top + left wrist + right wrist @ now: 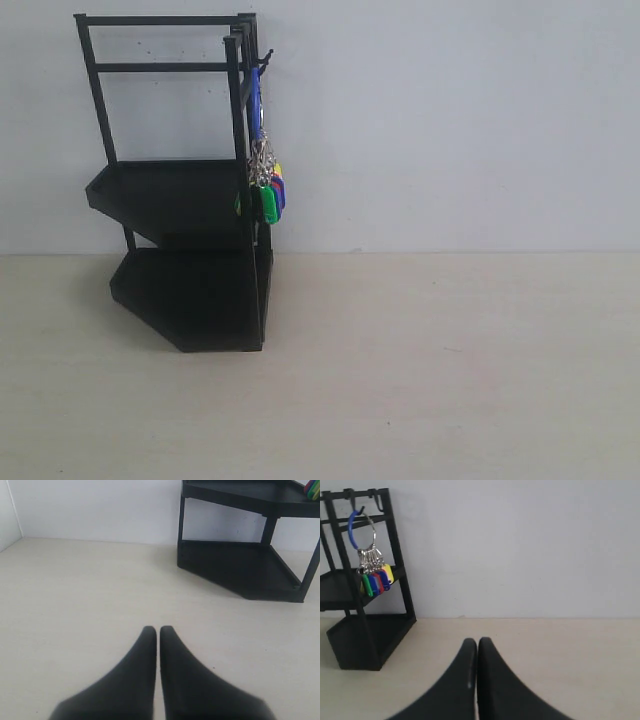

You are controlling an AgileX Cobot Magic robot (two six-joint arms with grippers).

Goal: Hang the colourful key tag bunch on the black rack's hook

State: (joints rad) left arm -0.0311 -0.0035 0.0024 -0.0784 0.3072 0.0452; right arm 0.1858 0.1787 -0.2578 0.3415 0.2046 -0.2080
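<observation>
1. I am reading the colourful key tag bunch (266, 190) as hanging from the hook (266, 57) on the upper post of the black rack (190, 300). The rack is standing against the far edge of the worktop (450, 370), toward its far left corner.
2. The large blue ring (351, 532) is looping over the hook. The metal rings (369, 555) and the tags are dangling below it, level with the upper tray and clear of the worktop.
3. The left fingers (142, 650) are pressing tip to tip with nothing between them, over bare worktop and well apart from the rack.
4. The right fingers (462, 665) are likewise closed together and empty, well apart from the bunch.
5. I am judging the bunch to be light and loosely jointed. Each plastic tag looks stiff, but the cluster is likely swinging and rattling freely at any touch.
6. I am treating the metal rings as slippery and too fine for a sure pinch. A single tag would be a poor hold too, because the rest would be pivoting under it.
7. If a regrasp is needed, I am choosing the blue ring on its side arc, between the hook and the small rings. It appears to be the only rigid loop wide enough for the fingers.
8. I am judging the rack's thin frame as easy to nudge, so any approach should be coming in gently from the open side.
</observation>
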